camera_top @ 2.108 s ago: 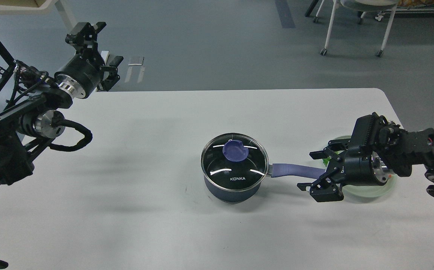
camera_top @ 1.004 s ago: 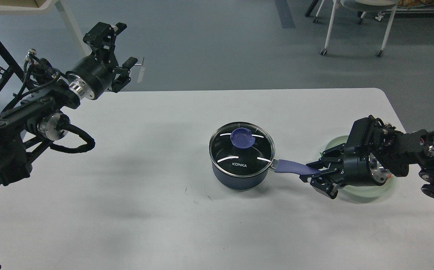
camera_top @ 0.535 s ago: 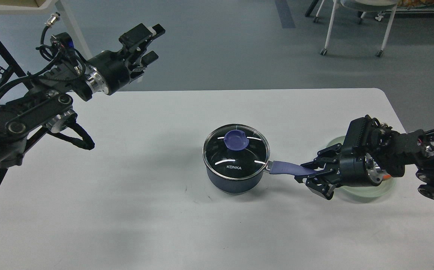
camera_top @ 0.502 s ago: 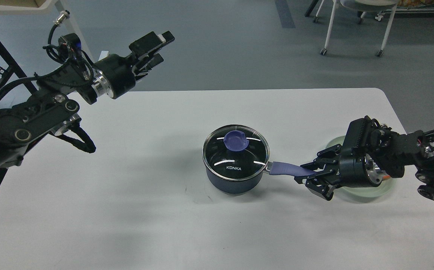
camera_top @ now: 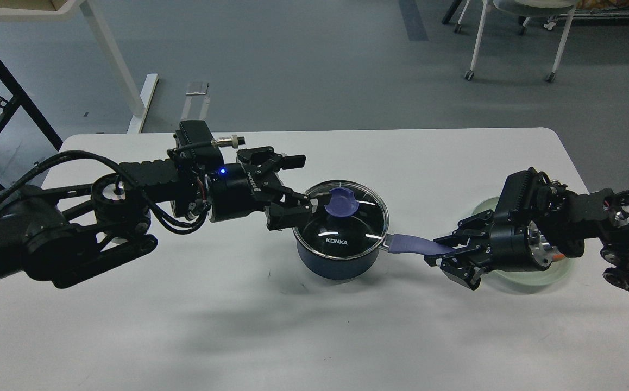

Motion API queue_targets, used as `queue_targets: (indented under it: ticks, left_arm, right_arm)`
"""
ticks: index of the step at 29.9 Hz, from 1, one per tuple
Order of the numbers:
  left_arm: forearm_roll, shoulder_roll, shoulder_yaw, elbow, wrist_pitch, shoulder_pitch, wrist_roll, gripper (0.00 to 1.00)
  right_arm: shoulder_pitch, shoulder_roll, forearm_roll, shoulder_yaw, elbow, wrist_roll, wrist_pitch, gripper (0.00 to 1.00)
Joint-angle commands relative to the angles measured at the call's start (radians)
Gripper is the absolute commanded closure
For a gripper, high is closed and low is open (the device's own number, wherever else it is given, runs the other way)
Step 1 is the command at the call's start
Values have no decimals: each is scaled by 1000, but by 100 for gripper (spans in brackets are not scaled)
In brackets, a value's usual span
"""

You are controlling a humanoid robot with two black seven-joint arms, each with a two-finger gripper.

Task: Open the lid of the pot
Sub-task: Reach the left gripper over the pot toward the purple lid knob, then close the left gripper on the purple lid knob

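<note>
**Glass lid just right of the spread left gripper**

Black left gripper (camera_top: 297,184) hangs released beside the purple-blue knob (camera_top: 340,203) of the round clear glass lid (camera_top: 341,228), seated on the navy-blue saucepan (camera_top: 336,265) mid-counter (camera_top: 184,326). The right gripper (camera_top: 445,255) clenches its lavender handle (camera_top: 413,245).

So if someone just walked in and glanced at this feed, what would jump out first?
The lidded pot at the table's centre, with an arm on each side. The right gripper is shut on its lavender handle. The left gripper is open beside the lid, its fingers near the purple knob.
</note>
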Motion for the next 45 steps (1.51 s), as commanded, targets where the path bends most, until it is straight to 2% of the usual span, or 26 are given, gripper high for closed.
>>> queue_targets:
  ticks: [1,5,14,26,29,31,34,39,45]
  left_arm:
    - [42,-64,34,18,1,-17,28,7]
    - [42,-107,63,29,1,-27,63,7]
    - [39,-187,88,165,5,-36,65,7]
    - [33,-185,103,198,18,-20,54,8]
    - [31,-185,128,196,18,-27,53,15]
    - [29,-184,148,198,18,-33,51,25]
    - [28,-182,148,198,18,-31,50,31]
    - [25,-181,146,196,18,-33,50,55]
    - [-30,-173,140,193,18,-37,48,59]
  right_arm:
    - [-2,15,0,1,1,0,-1,76]
    - [1,38,0,0,1,0,-1,76]
    - [15,43,-1,-2,-2,0,-1,76]
    - [12,43,-3,-3,-2,0,0,76]
    - [12,43,-3,-2,-2,0,0,76]
    - [10,43,-3,-2,-2,0,0,76]
    - [9,43,-3,-2,-2,0,0,76]
    - [7,43,-3,-2,-2,0,0,76]
    - [6,43,-3,-3,-2,0,0,76]
